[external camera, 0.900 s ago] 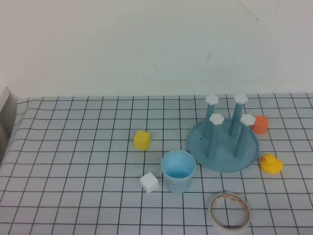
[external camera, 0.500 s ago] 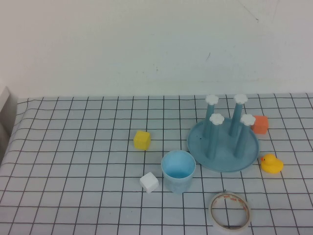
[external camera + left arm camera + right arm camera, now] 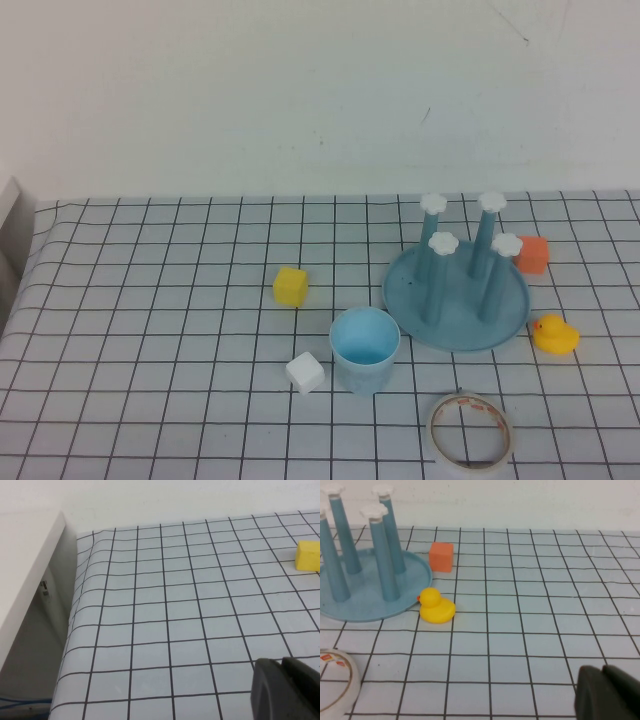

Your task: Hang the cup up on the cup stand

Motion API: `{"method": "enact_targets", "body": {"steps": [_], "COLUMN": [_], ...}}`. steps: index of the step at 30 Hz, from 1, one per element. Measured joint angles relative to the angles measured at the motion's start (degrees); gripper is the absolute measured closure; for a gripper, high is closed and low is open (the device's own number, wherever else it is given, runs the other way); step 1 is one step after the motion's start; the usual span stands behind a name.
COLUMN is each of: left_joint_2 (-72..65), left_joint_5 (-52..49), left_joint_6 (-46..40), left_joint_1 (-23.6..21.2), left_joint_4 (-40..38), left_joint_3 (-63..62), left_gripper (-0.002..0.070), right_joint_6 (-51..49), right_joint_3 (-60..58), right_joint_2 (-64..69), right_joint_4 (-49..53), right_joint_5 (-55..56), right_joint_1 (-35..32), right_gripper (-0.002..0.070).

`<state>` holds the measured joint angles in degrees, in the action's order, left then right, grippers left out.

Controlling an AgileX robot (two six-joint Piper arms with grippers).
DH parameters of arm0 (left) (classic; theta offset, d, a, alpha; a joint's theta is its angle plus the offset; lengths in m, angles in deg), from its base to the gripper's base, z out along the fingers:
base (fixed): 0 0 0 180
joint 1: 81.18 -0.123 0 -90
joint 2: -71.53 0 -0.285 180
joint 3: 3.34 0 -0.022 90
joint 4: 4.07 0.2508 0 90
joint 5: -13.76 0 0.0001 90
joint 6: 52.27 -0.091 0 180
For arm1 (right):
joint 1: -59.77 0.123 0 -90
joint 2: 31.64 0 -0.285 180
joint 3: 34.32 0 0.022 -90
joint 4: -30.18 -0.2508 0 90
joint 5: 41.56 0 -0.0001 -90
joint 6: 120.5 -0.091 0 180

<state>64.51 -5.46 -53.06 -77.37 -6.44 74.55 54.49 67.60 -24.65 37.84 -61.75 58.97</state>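
- High view: neither arm is showing. The cup (image 3: 365,349) is standing upright, mouth up, near the middle of the counter's (image 3: 150,330) front edge, just beside the cup stand's (image 3: 457,290) dish rim on its front-left side; can't tell if they're touching.
- The stand is sitting right of centre with four upright pegs, nothing hanging on any of them.
- Clutter: a white cube (image 3: 305,373) is lying just left of the cup, a yellow cube (image 3: 291,286) farther back-left, an orange cube (image 3: 532,254) behind the stand's right side, a rubber duck (image 3: 554,335) just right of the dish, a tape ring (image 3: 470,431) at the front edge.
- Left wrist view: the left claw (image 3: 285,690) is hovering over bare grid cloth near the counter's left edge, well apart from the cup; fingers are pressed together, pinching nothing. Only the yellow cube is showing ahead.
- Right wrist view: the right claw (image 3: 607,692) is hanging over the counter's right side, fingers pressed together, empty. Stand, duck, orange cube and tape ring are lying ahead; the cup is out of frame.
- Step, my read: nothing started, cup not yet grasped.
- Next, likely: one claw is needing to spread, reach the cup's rim or wall clear of the white cube, then lift, invert and drop it over a peg.
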Motion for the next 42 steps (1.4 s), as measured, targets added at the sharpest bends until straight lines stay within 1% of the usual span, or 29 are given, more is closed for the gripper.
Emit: {"method": "enact_targets", "body": {"steps": [8, 13, 15, 18, 21, 22, 25, 28, 32, 36, 38, 40, 42], "left_joint_2": [0.0, 0.0, 0.0, 0.0, 0.0, 0.0, 0.0, 0.0, 0.0, 0.0, 0.0, 0.0, 0.0], "left_joint_5": [3.43, 10.71, 16.41, 26.24, 34.35, 38.93, 42.83, 43.57, 42.53, 44.79, 45.48, 42.33, 38.1], "left_joint_6": [0.0, 0.0, -0.11, -0.11, -0.11, -0.11, -0.11, 1.26, 3.07, 3.59, 2.42, -0.77, -4.8], "left_joint_1": [0.0, 0.0, 0.0, 0.0, 0.0, 0.0, 0.0, 0.0, 0.0, 0.0, 0.0, 0.0, 0.0], "left_joint_4": [0.0, 0.0, 0.0, 0.0, 0.0, 0.0, 0.0, 0.0, 0.0, 0.0, 0.0, 0.0, 0.0], "left_joint_3": [0.35, 0.38, 0.38, 0.38, 0.38, 0.38, 0.38, 0.38, 0.38, 0.38, 0.38, -1.18, -4.69], "left_gripper": [0.0676, 0.0676, 0.0676, 0.0676, 0.0676, 0.0676, 0.0676, 0.0676, 0.0676, 0.0676, 0.0676, 0.0676, 0.0676], "right_joint_6": [0.0, 0.0, 0.0, 0.0, 0.0, 0.0, 0.0, -0.3, -1.74, -2.15, -2.27, -2.35, -2.4], "right_joint_3": [0.0, -0.44, -0.8, -0.79, -0.79, -0.79, -0.79, -0.79, -0.79, -0.79, -0.79, -0.63, 0.71], "right_joint_2": [0.0, 0.0, 0.0, 0.0, 0.0, 0.0, 0.0, 0.0, 0.0, 0.0, 0.0, 0.0, 0.0], "right_joint_4": [0.14, 0.52, 0.66, 1.14, 1.5, 1.55, 1.64, 1.68, 1.54, 1.2, 1.15, 1.06, 1.06], "right_joint_5": [0.0, 2.3, 6.3, 15.92, 27.11, 34.13, 42.02, 47.3, 50.53, 53.28, 55.04, 56.56, 55.19], "right_joint_1": [0.0, 0.0, 0.0, 0.0, 0.0, 0.0, 0.0, 0.0, 0.0, 0.0, 0.0, 0.0, 0.0], "right_gripper": [0.0678, 0.0678, 0.0678, 0.0678, 0.0678, 0.0678, 0.0678, 0.0678, 0.0678, 0.0678, 0.0678, 0.0678, 0.0678]}}
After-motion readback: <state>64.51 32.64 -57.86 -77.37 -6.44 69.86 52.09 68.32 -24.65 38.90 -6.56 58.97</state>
